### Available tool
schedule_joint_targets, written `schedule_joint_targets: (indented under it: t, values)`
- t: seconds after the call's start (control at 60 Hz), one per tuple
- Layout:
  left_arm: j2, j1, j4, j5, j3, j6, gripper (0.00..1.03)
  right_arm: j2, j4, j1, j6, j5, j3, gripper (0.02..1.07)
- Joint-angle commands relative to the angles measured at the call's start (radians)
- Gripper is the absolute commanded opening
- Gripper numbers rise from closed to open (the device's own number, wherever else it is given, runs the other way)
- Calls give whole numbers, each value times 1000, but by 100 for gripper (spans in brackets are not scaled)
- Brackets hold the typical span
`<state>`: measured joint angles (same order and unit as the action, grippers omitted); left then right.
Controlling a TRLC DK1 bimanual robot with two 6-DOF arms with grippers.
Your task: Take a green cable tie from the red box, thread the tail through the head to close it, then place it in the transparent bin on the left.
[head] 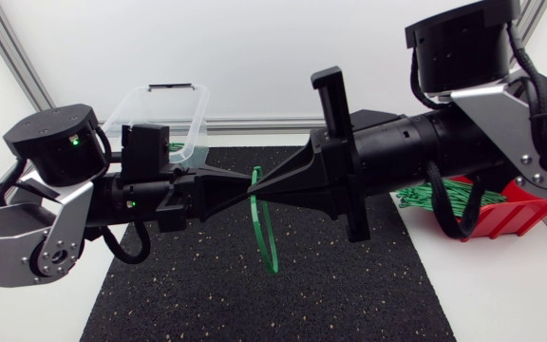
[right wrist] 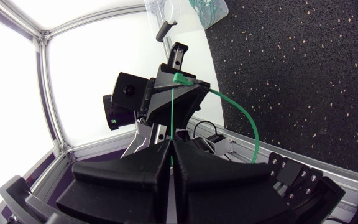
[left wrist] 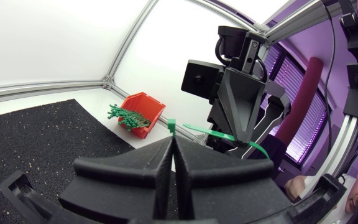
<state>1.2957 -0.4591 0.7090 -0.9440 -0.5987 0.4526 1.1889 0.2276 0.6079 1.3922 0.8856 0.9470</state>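
Note:
Above the black mat (head: 207, 304) my two grippers meet tip to tip. The left gripper (head: 248, 197) is shut on the head end of a green cable tie (head: 266, 237). The right gripper (head: 262, 195) is shut on its thin tail. The strap hangs below them in a curved loop. In the left wrist view the green head (left wrist: 171, 126) sticks up from my shut left gripper (left wrist: 171, 144), with the right gripper (left wrist: 242, 138) ahead. In the right wrist view the tail (right wrist: 173, 121) runs from my right gripper (right wrist: 171, 144) up to the left gripper (right wrist: 178, 84).
The transparent bin (head: 160, 114) stands at the back left, behind my left arm, with green ties inside. The red box (head: 501, 204) with several green ties (head: 440, 199) sits at the right, partly under my right arm.

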Motion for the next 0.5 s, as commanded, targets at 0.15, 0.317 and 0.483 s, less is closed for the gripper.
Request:
schedule_joint_targets:
  t: [0.15,0.317,0.483]
  values:
    - [-3,13,18,-9,8,20,3,-9,-11,9,36,-2,-25,7]
    - [-6,13,18,-9,10,20,3,-5,-16,6,36,-2,-30,7]
    - [-18,8,18,-9,14,23,3,3,-20,6,36,-2,-30,7]
